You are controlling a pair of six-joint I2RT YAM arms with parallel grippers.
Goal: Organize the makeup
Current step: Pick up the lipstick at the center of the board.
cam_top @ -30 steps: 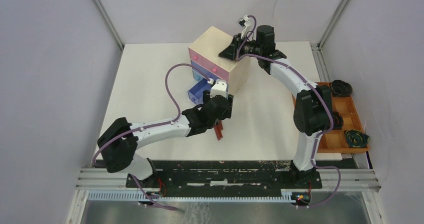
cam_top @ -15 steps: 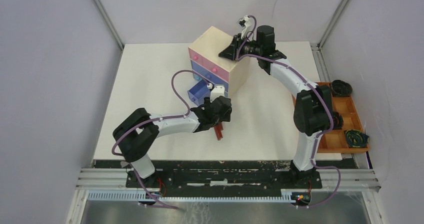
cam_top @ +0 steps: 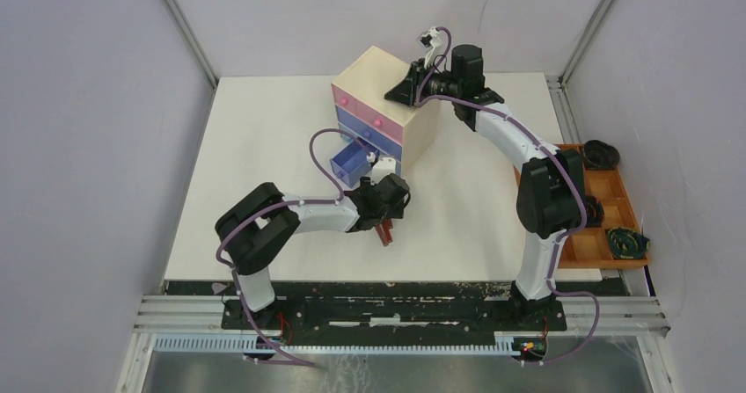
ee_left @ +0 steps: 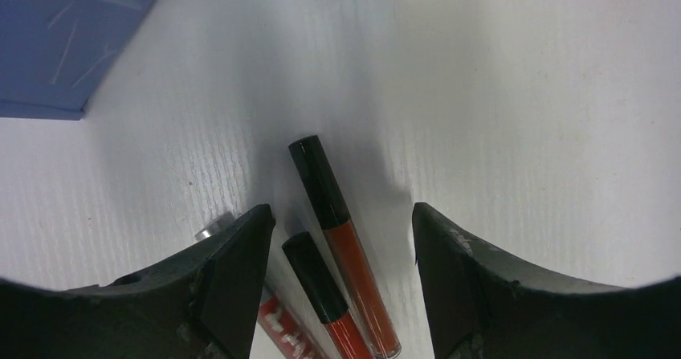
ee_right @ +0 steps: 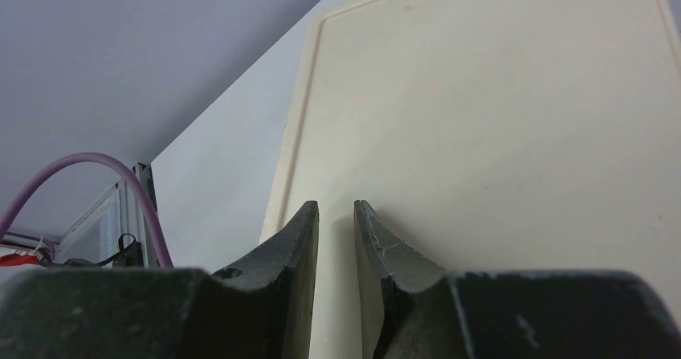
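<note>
Left claw (ee_left: 341, 214): seen low over the white table (ee_left: 546, 94) with its jaws spread wide. Nothing is gripped, and two tubes are straddled.
Long red tube (ee_left: 341, 238): laid flat between the fingers, black cap pointed away.
Short red tube (ee_left: 317, 283): laid just beside the long one, nearer the left-hand finger.
Third tube (ee_left: 277, 327): red with white print, mostly hidden under that same finger. A silver end (ee_left: 210, 232) is left showing.
Risk, double catch: both tubes lie inside the span, so both could be caught in one squeeze, and one could be rolled or squirted out sideways.
Risk, bad landing: the left-hand finger could be set down on the half-hidden third tube, and the grip would be skewed.
Risk, slip: the tubes look round and glossy. If one were pinched near its cap, it could be swung and dropped.
Blue drawer (cam_top: 350, 160): pulled out of the box, just beyond the tubes. It is judged the likely destination, though a tube could be knocked against its wall.
Beige drawer box (cam_top: 387, 81): it could be shoved if the drawer is bumped.
Right claw (ee_right: 336, 214): fingers nearly together over the box. Nothing is pinched.
Writing: white marks on the third tube are too cut off to be read. No brand can be made out.
</note>
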